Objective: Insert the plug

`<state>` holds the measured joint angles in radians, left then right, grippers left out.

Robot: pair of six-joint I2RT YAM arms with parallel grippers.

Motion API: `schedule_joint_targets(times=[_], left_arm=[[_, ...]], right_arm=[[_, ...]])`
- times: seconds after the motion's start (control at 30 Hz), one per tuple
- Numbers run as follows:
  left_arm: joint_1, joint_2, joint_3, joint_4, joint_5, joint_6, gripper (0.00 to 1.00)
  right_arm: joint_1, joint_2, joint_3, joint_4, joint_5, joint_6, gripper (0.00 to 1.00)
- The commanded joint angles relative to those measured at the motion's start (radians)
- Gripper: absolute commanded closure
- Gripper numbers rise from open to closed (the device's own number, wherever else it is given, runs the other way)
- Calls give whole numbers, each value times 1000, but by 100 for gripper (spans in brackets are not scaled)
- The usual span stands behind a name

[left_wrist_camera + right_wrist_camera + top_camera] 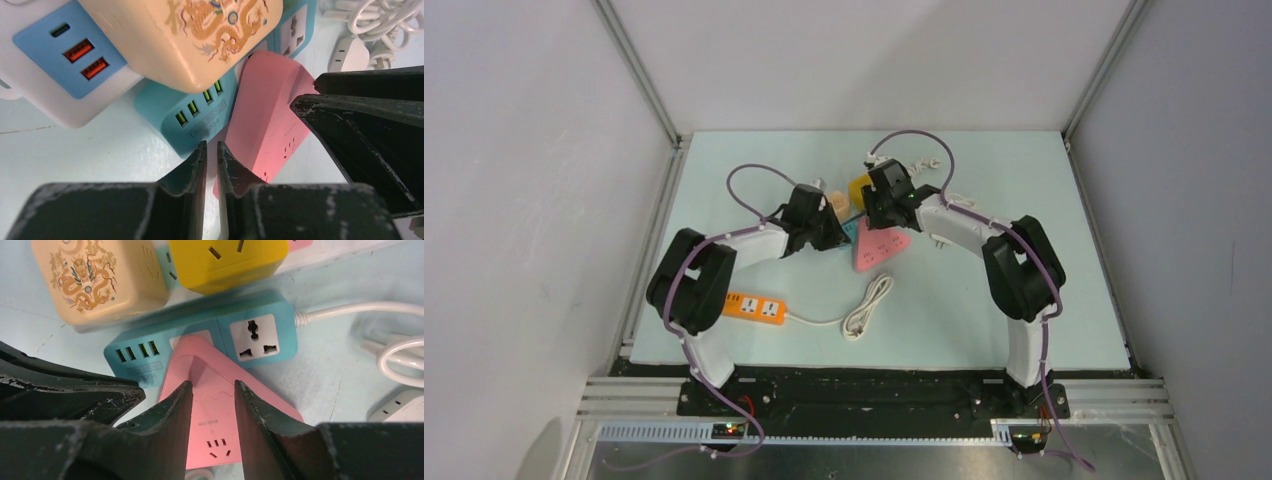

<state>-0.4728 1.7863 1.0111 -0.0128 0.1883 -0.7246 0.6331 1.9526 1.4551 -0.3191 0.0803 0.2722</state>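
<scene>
Pink power strip [200,360]: tip against teal power strip [200,320].
Right gripper [213,385]: parted, empty, over the pink power strip.
Left gripper [211,146]: barely parted, empty, beside the teal power strip.

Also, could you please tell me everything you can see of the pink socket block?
The pink socket block is a flat, rounded triangle of smooth matte plastic, with a faint wavy seam, tiny lettering and five-slot outlets on its top face. It lies face up on the table, its narrow end overlapping a socket face of the teal power strip; whether it is plugged in cannot be told. The right pincer is poised over its narrow end, fingers apart.
</scene>
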Motion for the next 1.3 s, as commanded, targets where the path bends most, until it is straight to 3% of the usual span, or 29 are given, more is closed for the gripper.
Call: schedule_joint_targets(times=[0.0,0.23,0.63,1.27], left_arm=[[8,-20,10,55,-42,-14,83],[19,-55,-3,59,-70,-17,83],[28,-58,-6,72,-101,-36,83],[40,-79,-39,74,-141,-46,83]], right_arm=[[19,49,78,-72,43,-39,60],[27,116,144,-155,32,-58,60],[58,297,308,-511,-47,-149,61],[40,393,289,-578,-115,-107,69]])
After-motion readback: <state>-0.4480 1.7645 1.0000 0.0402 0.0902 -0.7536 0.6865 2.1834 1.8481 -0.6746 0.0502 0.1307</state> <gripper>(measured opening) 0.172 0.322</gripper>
